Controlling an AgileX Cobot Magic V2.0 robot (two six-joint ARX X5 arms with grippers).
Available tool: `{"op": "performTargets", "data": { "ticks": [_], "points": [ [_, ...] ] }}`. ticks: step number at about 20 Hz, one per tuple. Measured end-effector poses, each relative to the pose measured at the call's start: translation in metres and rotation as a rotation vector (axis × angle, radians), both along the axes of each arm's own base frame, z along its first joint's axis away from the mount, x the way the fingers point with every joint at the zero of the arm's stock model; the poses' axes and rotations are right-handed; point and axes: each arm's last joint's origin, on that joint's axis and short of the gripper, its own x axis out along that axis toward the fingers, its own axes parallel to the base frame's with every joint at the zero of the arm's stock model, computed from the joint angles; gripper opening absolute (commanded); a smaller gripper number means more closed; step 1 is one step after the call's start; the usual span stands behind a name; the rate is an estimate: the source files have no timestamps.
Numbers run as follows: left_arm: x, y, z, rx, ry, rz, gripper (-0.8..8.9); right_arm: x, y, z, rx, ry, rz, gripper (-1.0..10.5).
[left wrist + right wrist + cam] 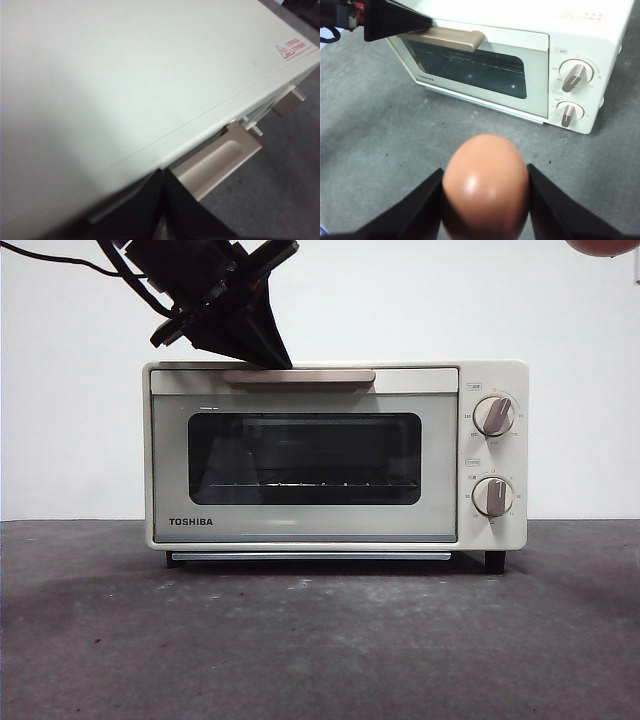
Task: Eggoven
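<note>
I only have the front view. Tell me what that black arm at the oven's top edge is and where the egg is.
Observer: It is the left gripper; in the left wrist view its jaws stand together near the middle of the oven's beige handle.
Operator: Give me the egg.
Observer: The egg is clamped between the right gripper's two jaws, held above the table in front of the oven.
Operator: Report the door.
Observer: The right wrist view shows the door closed, flush with the oven's front, and the left gripper near the handle's middle.
</note>
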Motion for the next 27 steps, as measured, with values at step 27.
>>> {"op": "performTargets", "data": {
  "ticks": [27],
  "points": [
    [-0.087,-0.045,-0.011,0.218,0.268,-0.278,0.07,0.020,0.013,-0.006,-0.016,0.024,0.002,0.0]
  ]
}}
